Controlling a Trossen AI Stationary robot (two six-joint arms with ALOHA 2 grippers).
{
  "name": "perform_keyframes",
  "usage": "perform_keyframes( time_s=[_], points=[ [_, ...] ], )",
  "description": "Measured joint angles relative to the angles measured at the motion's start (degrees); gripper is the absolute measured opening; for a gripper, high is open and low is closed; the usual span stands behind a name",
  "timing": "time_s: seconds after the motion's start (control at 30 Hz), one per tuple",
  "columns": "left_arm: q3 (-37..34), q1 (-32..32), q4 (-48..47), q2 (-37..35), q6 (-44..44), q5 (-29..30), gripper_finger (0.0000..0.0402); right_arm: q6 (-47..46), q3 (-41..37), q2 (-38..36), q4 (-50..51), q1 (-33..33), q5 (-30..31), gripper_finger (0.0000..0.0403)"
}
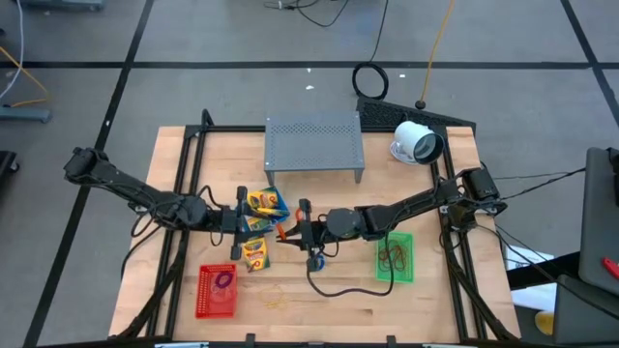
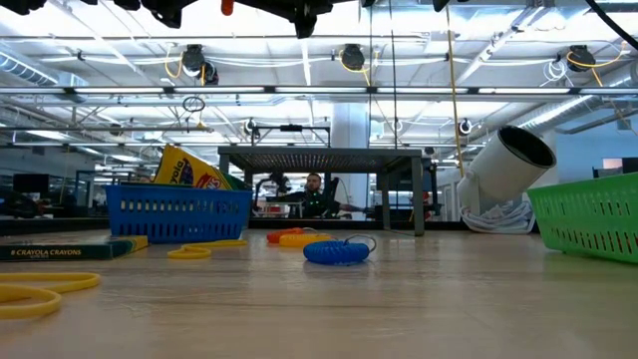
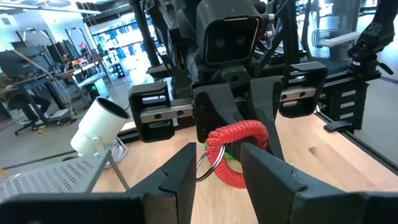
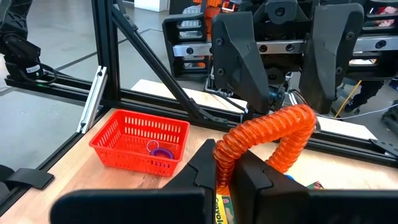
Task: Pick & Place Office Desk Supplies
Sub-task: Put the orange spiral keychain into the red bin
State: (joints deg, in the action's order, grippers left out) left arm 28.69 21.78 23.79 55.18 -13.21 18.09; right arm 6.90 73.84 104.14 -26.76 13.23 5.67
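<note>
Wrist views: R gripper [image 4: 227, 171] clamped on orange coil [image 4: 273, 140], L gripper still part open at it.

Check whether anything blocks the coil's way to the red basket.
Nothing upright does. The coil hangs above the table, held in the right tool, with the left tool at it. A flat crayon pack lies between it and the red basket; carried this high, the coil should clear it.

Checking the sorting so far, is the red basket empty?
No. The right wrist view shows a purple loop lying on the floor of the red basket.
</note>
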Motion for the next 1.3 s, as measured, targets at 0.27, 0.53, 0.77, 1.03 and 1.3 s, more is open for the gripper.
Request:
perform_keyframes(
  time_s=[0.27, 0.53, 0.77, 1.03, 1.3],
  points=[
    [0.0, 0.0, 0.0, 0.0, 0.2, 0.0, 0.0106, 0.0, 0.0, 0.0, 0.0, 0.0, 0.0, 0.0009],
    [0.0, 0.0, -0.3, 0.0, -0.4, 0.0, 0.0010, 0.0, 0.0, 0.0, 0.0, 0.0, 0.0, 0.0009],
    [0.0, -0.9, -0.4, 0.0, 0.0, 0.0, 0.0006, 0.0, 0.0, 0.0, 0.0, 0.0, 0.0, 0.0009],
    [0.0, -1.1, -0.4, 0.0, 0.3, 0.0, 0.0003, 0.0, 0.0, 0.0, 0.0, 0.2, 0.0, 0.0012],
    [0.0, -1.1, -0.4, 0.0, 0.5, 0.0, 0.0002, -0.3, 0.0, 0.0, -1.0, 0.2, -4.3, 0.0048]
  ],
)
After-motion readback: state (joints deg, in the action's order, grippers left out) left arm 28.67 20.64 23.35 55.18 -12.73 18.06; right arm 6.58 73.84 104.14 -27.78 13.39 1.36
